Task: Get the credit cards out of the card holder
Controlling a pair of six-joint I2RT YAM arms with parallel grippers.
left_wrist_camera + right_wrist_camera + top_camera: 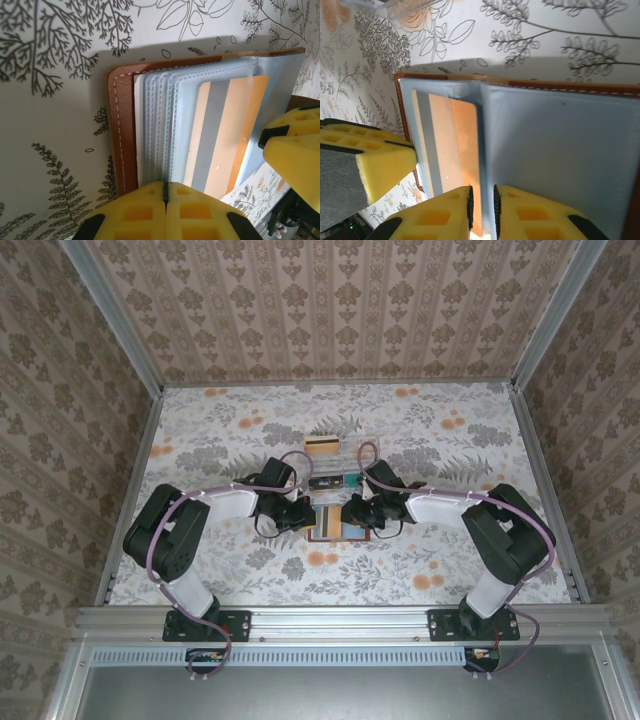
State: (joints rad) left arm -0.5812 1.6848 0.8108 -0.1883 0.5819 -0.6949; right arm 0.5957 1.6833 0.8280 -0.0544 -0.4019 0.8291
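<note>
Holder: your holder [330, 524] lies open and flat at the middle of the table [470, 455], between the 2 claws.
Cover: in the left wrist view you see its brown stitched edge at the left, with a stack of clear sleeves [155, 125] fanned across it.
Card: 1 orange card [220, 135] with a grey stripe sits inside a sleeve, not yet out.
Left claw: your left claw [165, 192] has its yellow pads pressed together with no gap, right at the near edge of the sleeves. You cannot tell whether a sleeve is caught between them.
Right claw: your right claw [482, 199] is slightly open at the fold of the blue-grey lining [560, 150], just beside the card.
Claws together: the left claw is at the holder's left side and the right claw at its right, near each other but apart.
Box: a clear box [335, 478] stands just beyond the holder, on the side away from the arm bases.
Second card: a gold-brown second card [321, 445] lies at the box's far side. You cannot tell whether it is in the box or on it.
</note>
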